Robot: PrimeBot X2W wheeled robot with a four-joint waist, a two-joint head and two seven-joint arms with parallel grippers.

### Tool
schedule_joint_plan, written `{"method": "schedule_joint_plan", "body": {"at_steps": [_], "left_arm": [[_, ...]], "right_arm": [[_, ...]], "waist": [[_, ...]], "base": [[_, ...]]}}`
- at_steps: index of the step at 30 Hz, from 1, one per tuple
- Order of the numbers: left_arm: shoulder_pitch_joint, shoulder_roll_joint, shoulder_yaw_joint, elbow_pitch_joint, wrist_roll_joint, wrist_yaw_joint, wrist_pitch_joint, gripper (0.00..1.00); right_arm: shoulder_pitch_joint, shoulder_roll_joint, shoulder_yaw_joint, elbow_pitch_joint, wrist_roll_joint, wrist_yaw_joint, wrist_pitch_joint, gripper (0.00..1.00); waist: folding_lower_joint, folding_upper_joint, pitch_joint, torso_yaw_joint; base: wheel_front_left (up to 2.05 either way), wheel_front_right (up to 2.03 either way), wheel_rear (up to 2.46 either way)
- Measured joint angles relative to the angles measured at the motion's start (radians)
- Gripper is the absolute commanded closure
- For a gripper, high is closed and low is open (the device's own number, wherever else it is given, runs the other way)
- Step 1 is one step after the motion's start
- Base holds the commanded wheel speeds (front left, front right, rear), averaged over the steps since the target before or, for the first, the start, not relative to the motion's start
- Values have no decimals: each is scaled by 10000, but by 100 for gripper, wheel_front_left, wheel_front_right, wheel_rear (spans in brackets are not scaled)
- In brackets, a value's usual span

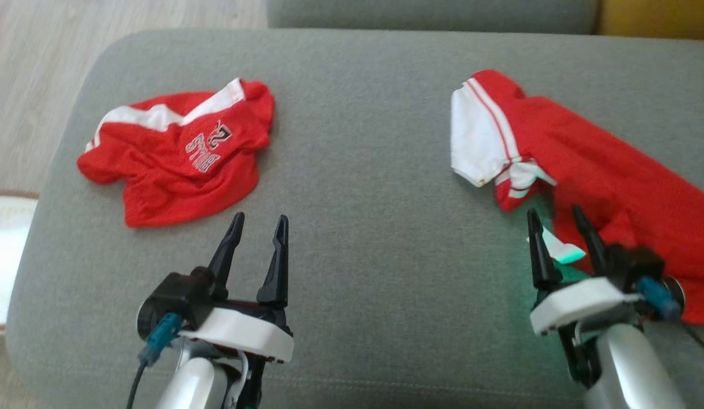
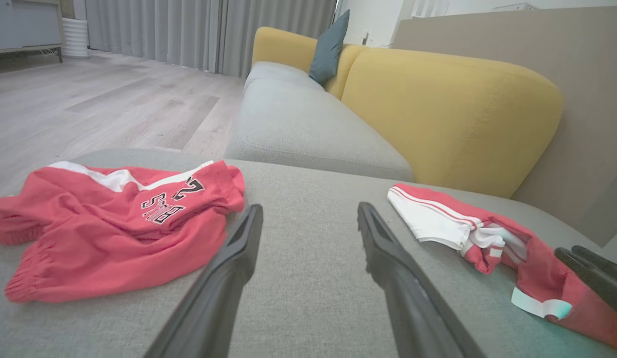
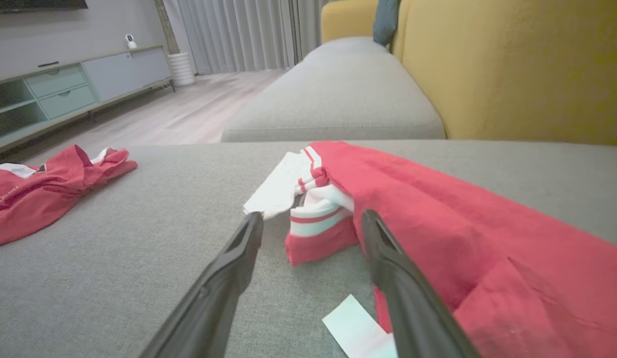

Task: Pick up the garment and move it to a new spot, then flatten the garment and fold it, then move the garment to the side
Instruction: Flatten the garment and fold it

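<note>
Two red garments lie crumpled on the grey sofa cushion (image 1: 363, 142). At the left are red shorts (image 1: 176, 153) (image 2: 109, 228) (image 3: 35, 191) with white stripes and a black printed logo. At the right is a red shirt (image 1: 613, 176) (image 3: 438, 214) (image 2: 492, 238) with a white sleeve, spread toward the right edge. My left gripper (image 1: 260, 218) (image 2: 310, 209) stands open over bare cushion, just right of the shorts, holding nothing. My right gripper (image 1: 554, 211) (image 3: 312, 216) is open at the shirt's near edge, above its white tag (image 1: 562, 249) (image 3: 356, 328), with nothing between the fingers.
Bare grey cushion stretches between the two garments. A yellow backrest (image 2: 453, 109) (image 3: 512, 64) rises behind the cushion, with a blue-grey pillow (image 2: 328, 47) farther along. Wooden floor (image 2: 104, 99) lies beyond the left edge, and a low cabinet (image 3: 64, 94) stands by the wall.
</note>
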Motion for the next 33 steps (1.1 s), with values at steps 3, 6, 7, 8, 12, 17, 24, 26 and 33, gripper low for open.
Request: {"method": "schedule_joint_plan", "body": {"at_steps": [3,6,7,8,12,17,24,26,33], "left_arm": [[-67,0,-90,44,0,-6,0,0],[-179,0,-198,50,-2,-6,0,0],[-248,-2,-215,50,-4,-6,0,0],[-322,-2,-221,50,-12,-6,0,0],[-529,-6,-265,50,-15,-4,0,0],[-616,-6,-303,63,-115,8,0,0],[-617,-6,-288,199,-115,52,0,0],[-616,-6,-286,211,-115,56,0,0],[-593,-8,-280,244,-115,67,0,0]], "right_arm": [[-496,-2,-161,713,322,2,301,0],[-769,-2,-326,1089,439,2,299,0],[-911,-4,-403,1269,431,0,299,0],[-1051,-6,-477,1440,431,0,295,0],[-1600,-8,-702,2034,431,2,161,0],[-2068,-12,-717,2625,433,2,-40,100],[-2117,-52,708,2642,1277,0,-284,100],[-2116,-81,1421,2426,1756,0,-291,100],[-2042,-90,3731,1390,3200,0,13,100]], "waist": [[0,0,250,200],[0,0,438,346],[1,0,530,422],[1,0,619,498],[1,0,930,801],[1,0,1131,1089],[1,0,912,1070],[0,0,800,1003],[0,0,358,784]], "base": [[0,0,0],[0,0,0],[0,0,0],[0,0,0],[0,0,0],[0,0,0],[0,0,0],[0,0,0],[0,0,0]]}}
